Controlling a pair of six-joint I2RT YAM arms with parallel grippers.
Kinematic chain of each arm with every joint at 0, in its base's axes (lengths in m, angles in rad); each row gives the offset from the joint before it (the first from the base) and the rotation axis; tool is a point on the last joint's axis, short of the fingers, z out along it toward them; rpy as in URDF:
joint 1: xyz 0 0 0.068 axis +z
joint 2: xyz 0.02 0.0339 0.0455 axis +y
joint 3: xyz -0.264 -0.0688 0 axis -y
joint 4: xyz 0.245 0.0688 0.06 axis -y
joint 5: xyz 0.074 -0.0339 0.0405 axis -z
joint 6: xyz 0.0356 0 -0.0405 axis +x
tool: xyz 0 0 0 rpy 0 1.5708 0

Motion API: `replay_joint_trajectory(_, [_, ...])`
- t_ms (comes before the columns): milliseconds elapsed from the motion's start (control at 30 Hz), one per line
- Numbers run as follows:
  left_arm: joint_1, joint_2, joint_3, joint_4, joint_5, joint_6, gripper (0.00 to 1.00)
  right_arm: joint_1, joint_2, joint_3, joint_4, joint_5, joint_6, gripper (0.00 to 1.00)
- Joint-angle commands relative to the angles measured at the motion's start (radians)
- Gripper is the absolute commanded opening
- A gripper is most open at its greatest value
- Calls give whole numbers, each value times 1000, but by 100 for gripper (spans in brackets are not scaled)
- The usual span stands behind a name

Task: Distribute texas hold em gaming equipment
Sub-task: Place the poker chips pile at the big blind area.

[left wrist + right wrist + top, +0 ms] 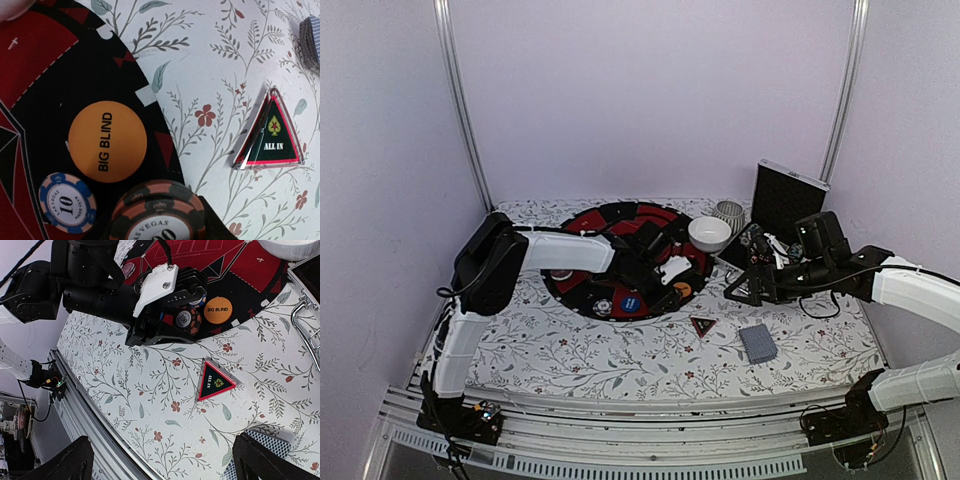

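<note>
Your landmark is the round red-and-black mat (588,224), the largest thing on the flowered cloth. Past the mat's far right side the silver-edged black case (788,197) stands with its lid up.

Your left gripper (184,320) hangs over the mat's near right edge, its jaws clamped on a short stack of black-and-orange chips (157,215), held above the mat. Your right gripper (166,440) hovers off the mat to the right, fingers spread wide with nothing between them.

The white bowl (709,233) sits at the mat's far right rim. The deck of grey-blue cards (758,343) lies on the cloth well off the mat, to its near right. The black-red triangular marker (270,134), lettered ALL IN, lies flat on the cloth just outside the mat's near right edge.

On the mat, close inside that same edge, you have the orange BIG BLIND disc (107,141). The blue disc (630,301) rests near the mat's near rim. A blue-and-white chip marked 10 (67,202) lies just beside the orange disc.
</note>
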Motion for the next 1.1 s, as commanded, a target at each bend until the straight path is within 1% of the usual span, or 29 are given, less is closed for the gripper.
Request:
replay_joint_trajectory(0, [32, -2, -32, -6, -45, -19, 29, -5, -25, 26, -6, -8, 7, 99])
replay_joint_trajectory(267, [32, -1, -29, 5, -95, -33, 35, -4, -22, 27, -6, -18, 10, 99])
replay_joint_trajectory(400, [31, -4, -31, 15, -123, -39, 35, -5, -18, 31, -6, -22, 14, 99])
replay_joint_trajectory(567, [31, -4, -32, 25, -101, -40, 36, -4, -11, 38, -6, -30, 15, 99])
replay_joint_trajectory(767, [24, -3, -44, 26, -104, -31, 46, -4, -8, 40, -6, -34, 15, 99])
replay_joint_trajectory(967, [24, -13, -66, 42, -133, -29, 51, -5, -7, 40, -6, -38, 13, 99])
replay_joint_trajectory(1067, [24, -15, -65, 46, -129, -29, 51, -4, -7, 42, -6, -41, 14, 99])
